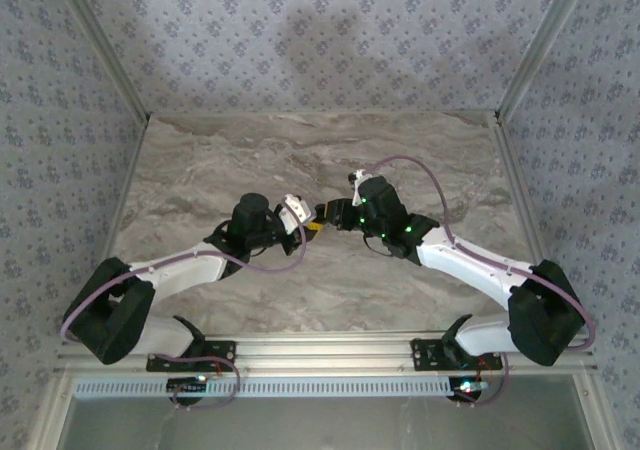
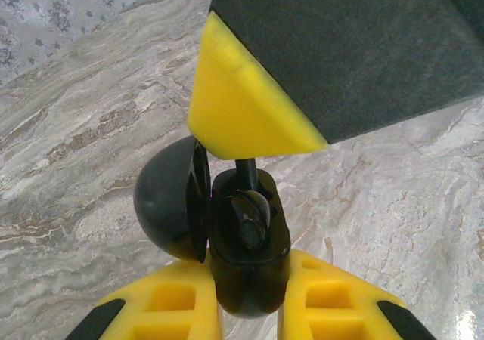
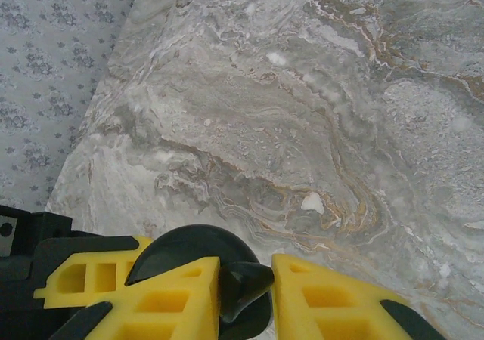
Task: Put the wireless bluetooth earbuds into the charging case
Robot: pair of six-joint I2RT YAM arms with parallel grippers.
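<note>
fig.: meeting of the two arms at mid-surface, as i see it from the console. the left end effector (image 2: 248,287) is clamped on the black charging case (image 2: 261,272), one yellow finger against each flank. the case's long axis runs along those fingers. its open face is turned so that the left wrist camera looks into the cavity. the lid (image 2: 170,204), a black dome, is swung open to the left in that view and stands just beside the cavity.

a black earbud (image 2: 249,219) sits at the cavity, its stem running up the picture in line with the case's long axis. the right end effector (image 3: 246,272) has its yellow fingers closed on the earbud from either side. one of those fingers (image 2: 242,106) hangs over the case, just beside the lid's upper rim, and hides the stem's far end.

from above, the left arm reaches in from the near left and the right arm from the near right. the marble-patterned surface (image 1: 420,150) is bounded by patterned walls (image 1: 320,30). i cannot tell whether the case touches the surface.
</note>
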